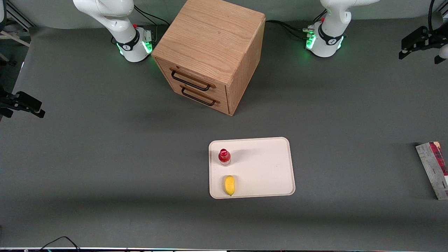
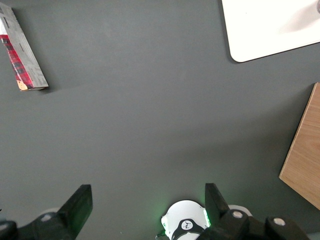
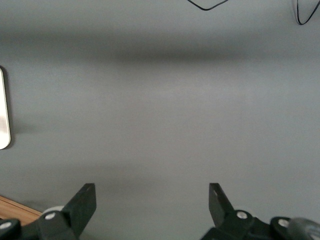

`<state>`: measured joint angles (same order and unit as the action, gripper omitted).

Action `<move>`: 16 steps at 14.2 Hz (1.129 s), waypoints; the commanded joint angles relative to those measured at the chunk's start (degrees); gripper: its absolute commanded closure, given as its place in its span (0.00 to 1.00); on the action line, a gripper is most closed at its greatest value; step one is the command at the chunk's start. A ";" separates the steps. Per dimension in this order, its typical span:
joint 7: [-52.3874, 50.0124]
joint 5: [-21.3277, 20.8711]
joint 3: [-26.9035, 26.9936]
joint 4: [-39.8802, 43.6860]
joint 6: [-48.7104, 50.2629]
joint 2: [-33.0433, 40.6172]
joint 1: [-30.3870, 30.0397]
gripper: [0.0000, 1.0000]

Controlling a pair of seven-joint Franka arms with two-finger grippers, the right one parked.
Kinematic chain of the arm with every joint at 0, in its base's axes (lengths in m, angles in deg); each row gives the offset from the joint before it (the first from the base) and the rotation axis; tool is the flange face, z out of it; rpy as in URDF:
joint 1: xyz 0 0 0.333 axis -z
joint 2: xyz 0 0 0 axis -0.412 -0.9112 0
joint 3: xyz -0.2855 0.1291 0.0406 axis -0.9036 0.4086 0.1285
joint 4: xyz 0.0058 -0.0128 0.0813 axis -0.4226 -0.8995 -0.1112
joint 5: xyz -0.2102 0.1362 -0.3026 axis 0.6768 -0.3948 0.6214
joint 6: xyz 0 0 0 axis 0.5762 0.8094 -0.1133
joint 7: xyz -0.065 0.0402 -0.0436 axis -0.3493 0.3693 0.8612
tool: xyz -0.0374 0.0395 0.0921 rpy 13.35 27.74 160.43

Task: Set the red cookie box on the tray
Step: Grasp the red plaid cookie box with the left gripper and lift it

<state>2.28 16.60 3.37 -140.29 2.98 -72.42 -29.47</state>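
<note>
Cream-white and low-rimmed, the tray point(image 1: 266, 164) is seen nearest the front camera, with a yellow fruit-like object point(image 1: 229, 185) and, just farther off, a small red-capped bottle point(image 1: 224, 156) both standing on the part of it toward the parked arm; the rest of its surface is bare, so room for a long box is judged to be available. Nothing of the task is done yet: the red cookie box point(image 1: 434, 169) is lying flat on the grey worktop point(image 1: 105, 157), well apart from the tray, toward the working arm's end, untouched. Reaching, grasping, carrying and setting down are all judged to be left. No object is seen between box and tray. Farther off, a wooden drawer cabinet point(image 1: 210, 52) is placed, clear of that path. The claw point(image 2: 145, 205) is held high above the bare worktop near the working arm's base, its fingers point(image 2: 80, 200) spread apart and gripping nothing
</note>
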 commanded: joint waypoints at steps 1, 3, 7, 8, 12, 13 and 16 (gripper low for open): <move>-0.27 -1.52 -0.36 3.54 2.37 -2.38 -0.23 0.00; -1.49 -1.87 -0.36 4.50 2.38 -2.64 -0.31 0.00; -0.97 -2.66 4.99 4.86 -4.35 -8.07 -0.58 0.00; -0.62 -2.32 7.09 5.03 -9.00 -10.52 -0.58 0.00; 10.13 -1.53 15.44 18.34 -17.66 -29.91 -1.02 0.00; 14.63 -0.65 17.12 24.14 -18.36 -35.89 -1.54 0.00; 18.98 2.87 18.45 30.44 -24.40 -46.39 -3.30 0.00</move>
<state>17.96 17.66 20.78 -118.56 -20.05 -110.61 -32.07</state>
